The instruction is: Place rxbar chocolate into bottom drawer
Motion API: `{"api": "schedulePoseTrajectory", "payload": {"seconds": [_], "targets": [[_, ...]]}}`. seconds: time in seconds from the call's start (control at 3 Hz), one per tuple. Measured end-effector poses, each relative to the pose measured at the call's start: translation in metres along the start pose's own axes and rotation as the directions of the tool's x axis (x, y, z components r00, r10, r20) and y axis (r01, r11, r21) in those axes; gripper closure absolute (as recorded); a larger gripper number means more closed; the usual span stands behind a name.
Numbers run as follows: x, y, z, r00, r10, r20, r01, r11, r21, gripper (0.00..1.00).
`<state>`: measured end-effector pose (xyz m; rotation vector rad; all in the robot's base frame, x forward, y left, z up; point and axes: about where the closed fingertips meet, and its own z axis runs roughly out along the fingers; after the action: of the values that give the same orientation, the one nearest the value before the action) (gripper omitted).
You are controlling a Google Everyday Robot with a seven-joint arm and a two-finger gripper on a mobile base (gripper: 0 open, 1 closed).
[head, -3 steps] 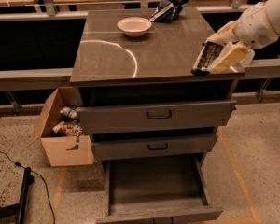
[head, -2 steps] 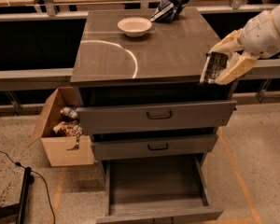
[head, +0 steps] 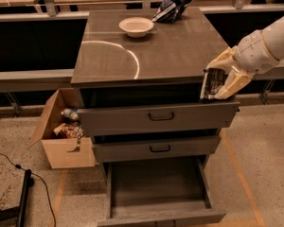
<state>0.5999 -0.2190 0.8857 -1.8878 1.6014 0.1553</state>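
Observation:
My gripper (head: 221, 82) hangs off the cabinet's front right corner, above the top drawer's right end. It is shut on the rxbar chocolate (head: 213, 84), a flat dark-wrapped bar with white marks, held upright between the cream fingers (head: 233, 83). The bottom drawer (head: 161, 214) is pulled out and open below, grey inside, with nothing seen in it. It lies well below and left of the gripper.
A white bowl (head: 136, 26) and a blue-and-white snack bag (head: 169, 8) sit at the back of the cabinet top (head: 146, 51). The two upper drawers (head: 158, 118) stick out slightly. A cardboard box (head: 61, 131) with items stands on the floor at the left. A black cable (head: 23, 193) lies at bottom left.
My gripper has carried the bar from the cabinet top's right edge out past the front corner and lower, level with the top drawer's upper edge.

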Motion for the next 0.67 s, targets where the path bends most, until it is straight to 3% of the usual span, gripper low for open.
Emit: {"api": "schedulePoseTrajectory", "payload": {"seconds": [0.33,0.67], "targets": [[-0.008,0.015,-0.003,0.999,0.018,-0.043,-0.02,0.9995,-0.024,1.0],[-0.008,0.054,0.019,0.998,0.065,-0.014,-0.066,0.9971,-0.038,1.0]]}}
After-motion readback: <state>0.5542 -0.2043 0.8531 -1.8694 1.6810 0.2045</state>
